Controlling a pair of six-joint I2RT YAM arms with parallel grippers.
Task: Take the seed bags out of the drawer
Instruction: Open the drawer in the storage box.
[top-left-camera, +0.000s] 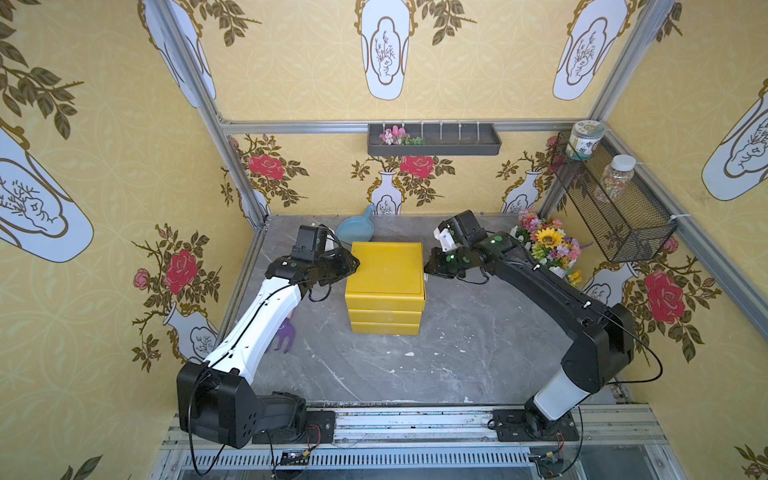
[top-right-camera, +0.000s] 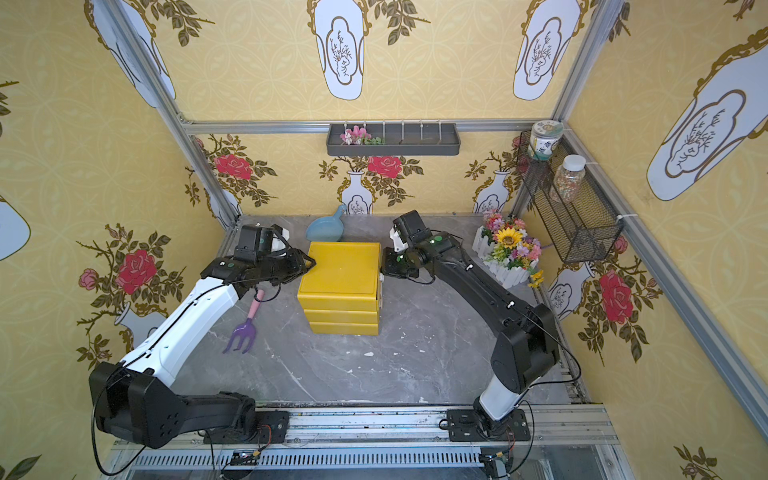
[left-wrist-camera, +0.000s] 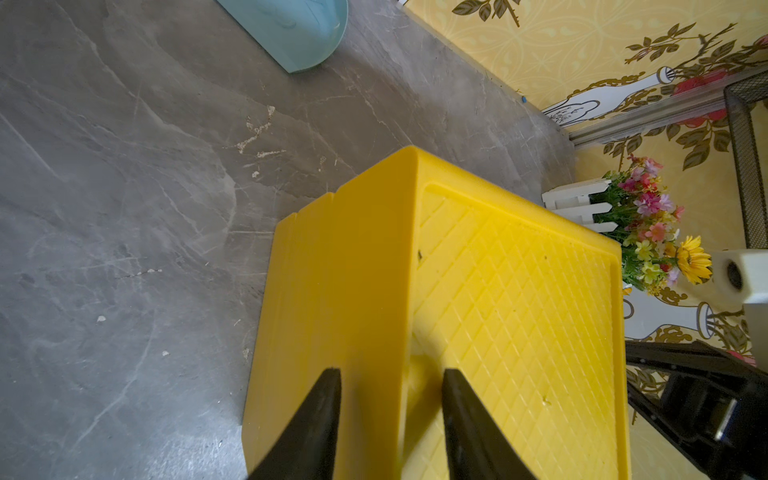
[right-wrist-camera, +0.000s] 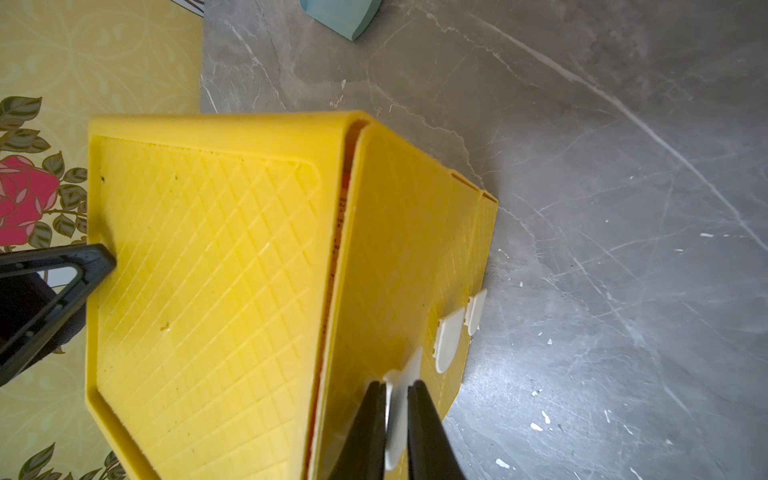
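Listing seed bags (right-wrist-camera: 338, 216), an orange sliver in the gap of the drawer (right-wrist-camera: 399, 232): likely light, slick, floppy, best edge-pinched; right pincer (right-wrist-camera: 397, 386) clamps the handle (right-wrist-camera: 407, 370), left pincer (left-wrist-camera: 389, 372) straddles the cabinet (left-wrist-camera: 519, 291) rim, spread.

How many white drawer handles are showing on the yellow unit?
3, all on the face of the yellow unit toward the right arm: top handle pinched in the right gripper, middle handle free below it, bottom handle nearest the table. None seems hidden.
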